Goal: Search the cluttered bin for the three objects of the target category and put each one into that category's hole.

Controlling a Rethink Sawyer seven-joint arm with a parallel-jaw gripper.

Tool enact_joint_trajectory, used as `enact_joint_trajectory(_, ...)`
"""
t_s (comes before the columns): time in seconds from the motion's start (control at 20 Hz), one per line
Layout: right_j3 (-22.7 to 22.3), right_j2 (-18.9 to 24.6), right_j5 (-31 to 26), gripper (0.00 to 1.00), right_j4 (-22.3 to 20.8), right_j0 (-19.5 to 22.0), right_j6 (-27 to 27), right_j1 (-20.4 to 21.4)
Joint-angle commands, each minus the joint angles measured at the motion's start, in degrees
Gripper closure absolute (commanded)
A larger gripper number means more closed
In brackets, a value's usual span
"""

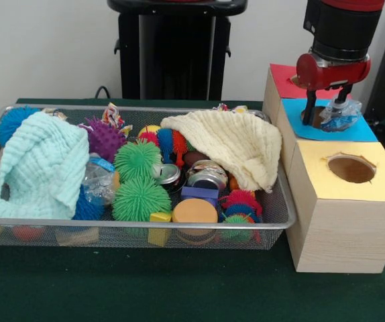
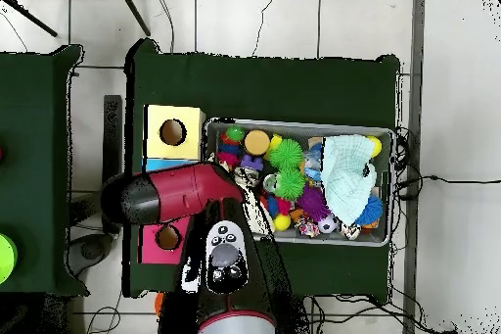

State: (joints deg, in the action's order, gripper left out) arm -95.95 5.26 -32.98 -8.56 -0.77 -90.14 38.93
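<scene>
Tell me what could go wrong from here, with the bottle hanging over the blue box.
1. The crushed bottle sits to one side of the blue box's hole, so on release it may land on the blue top.
2. Another bottle lies half under the mint cloth in the wire bin; picking it up could drag the cloth along.

Legible text and markings: none.
The blue label on the crushed bottle (image 1: pixel 341 115) shows colour only; no words, brands or numbers can be read anywhere.
</scene>
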Motion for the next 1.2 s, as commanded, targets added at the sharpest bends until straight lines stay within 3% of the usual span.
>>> enact_joint_trajectory(0.05, -3.13, 1.81, -10.09, 0.00, -1.45, 0.56, -1.82, -0.44)
enact_joint_trajectory(0.65, -3.69, 2.62, -11.48, 0.00, 0.21, -1.26, -4.47, 3.53)
enact_joint_trajectory(1.2, 5.98, -10.52, -16.95, 0.00, -7.00, -11.27, -11.28, 0.51)
